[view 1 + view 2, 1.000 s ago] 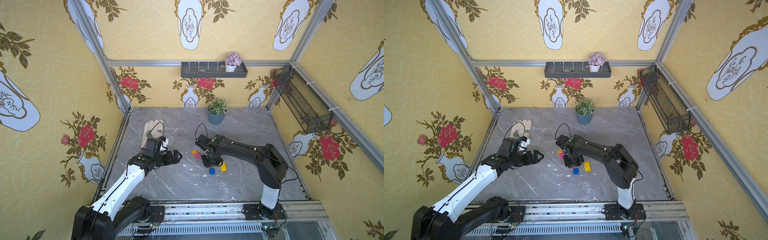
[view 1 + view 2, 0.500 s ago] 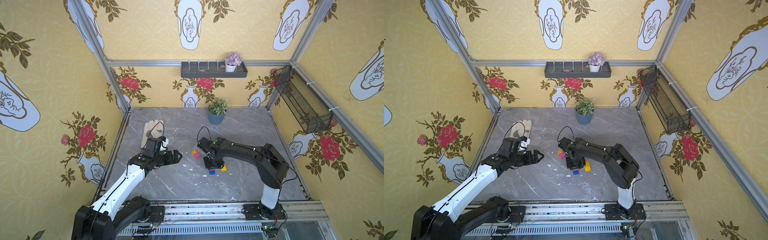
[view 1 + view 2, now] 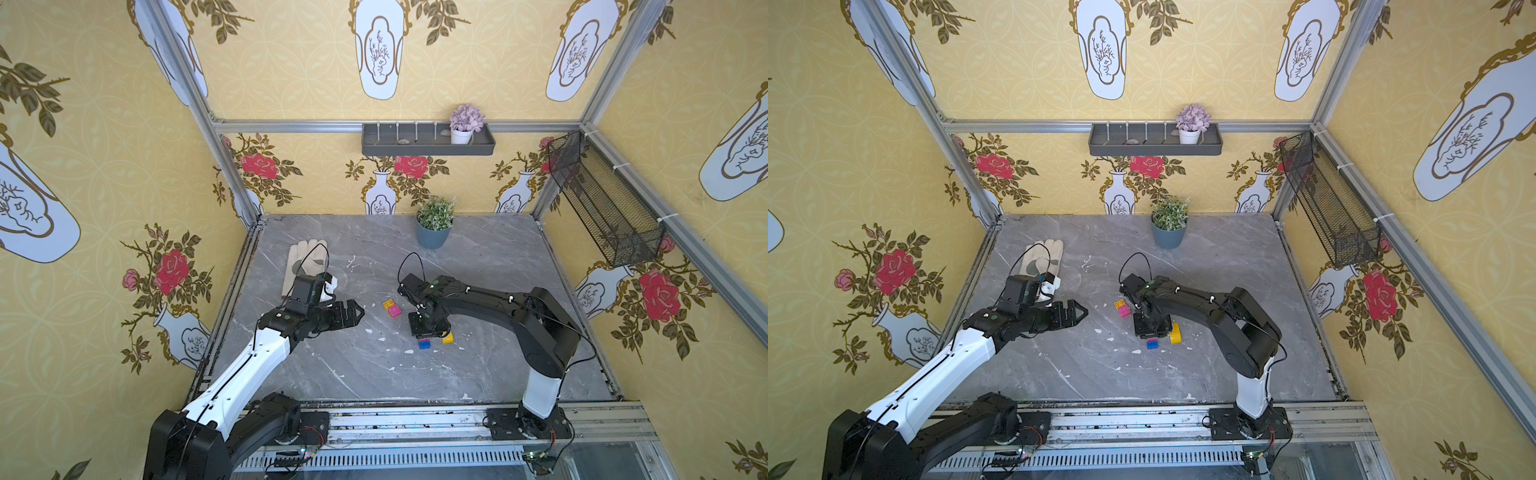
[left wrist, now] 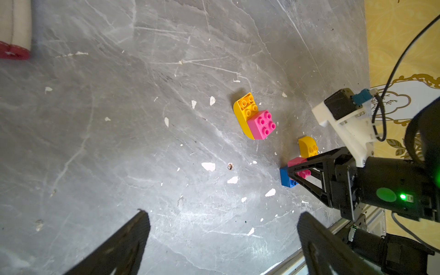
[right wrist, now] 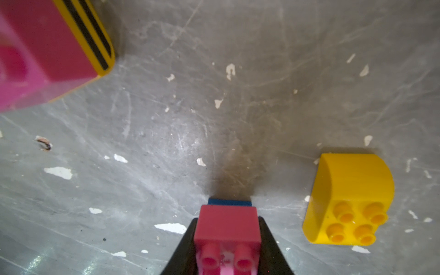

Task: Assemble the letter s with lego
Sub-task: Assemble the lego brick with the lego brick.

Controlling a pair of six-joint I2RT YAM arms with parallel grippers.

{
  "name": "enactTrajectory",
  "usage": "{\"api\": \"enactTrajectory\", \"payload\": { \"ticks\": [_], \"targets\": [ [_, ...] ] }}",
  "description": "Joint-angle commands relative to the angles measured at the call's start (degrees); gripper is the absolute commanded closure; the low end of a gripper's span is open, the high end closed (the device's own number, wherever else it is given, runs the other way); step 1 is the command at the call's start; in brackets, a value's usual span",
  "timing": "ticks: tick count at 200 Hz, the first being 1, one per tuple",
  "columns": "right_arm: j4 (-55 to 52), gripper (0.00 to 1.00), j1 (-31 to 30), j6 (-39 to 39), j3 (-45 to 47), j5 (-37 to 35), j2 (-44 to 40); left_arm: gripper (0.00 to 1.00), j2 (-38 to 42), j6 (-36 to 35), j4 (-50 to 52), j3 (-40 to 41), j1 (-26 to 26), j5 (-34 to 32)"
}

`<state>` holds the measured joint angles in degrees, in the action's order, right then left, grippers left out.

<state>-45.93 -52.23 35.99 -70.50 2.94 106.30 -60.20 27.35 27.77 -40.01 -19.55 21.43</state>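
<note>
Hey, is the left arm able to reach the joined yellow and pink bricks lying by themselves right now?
Probably yes. The left gripper is open and faces the yellow-and-pink pair across bare table; the right gripper, shut on a pink brick, sits off to the side.

No readable text, labels, brands or numbers, tiny marks on white camera mount [image 4: 346,127] illegible

We count two yellow rounded plastic bricks [image 4: 244,110] [image 4: 307,147], two pink square bricks [image 4: 262,125] [image 4: 296,162], one blue square brick [image 4: 285,177] and one pale glove [image 3: 300,257].
</note>
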Motion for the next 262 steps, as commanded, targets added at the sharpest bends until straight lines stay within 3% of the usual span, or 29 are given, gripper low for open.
{"api": "enactTrajectory", "payload": {
  "ticks": [1,56,116,176,262],
  "targets": [
    [2.00,0.79,-0.02,0.01,1.10,0.34,1.61,0.01,-0.22,-0.77,-0.10,-0.30,0.04,-0.41],
    [5.10,0.81,-0.37,-4.08,3.48,1.71,3.91,0.01,-0.18,-0.77,0.28,-0.52,-0.03,-0.46],
    [4.38,0.84,-4.15,-5.93,3.15,-4.82,8.20,0.01,-0.61,-0.66,0.63,-1.04,0.04,-0.27],
    [8.08,0.85,-5.11,-5.40,5.41,-5.72,7.61,0.01,-1.56,-0.44,0.62,-1.65,0.01,-0.26],
    [9.25,0.55,-4.31,-4.69,7.10,-4.86,2.76,0.01,-1.15,-0.12,0.07,-0.70,0.04,-0.75]
  ]
}}
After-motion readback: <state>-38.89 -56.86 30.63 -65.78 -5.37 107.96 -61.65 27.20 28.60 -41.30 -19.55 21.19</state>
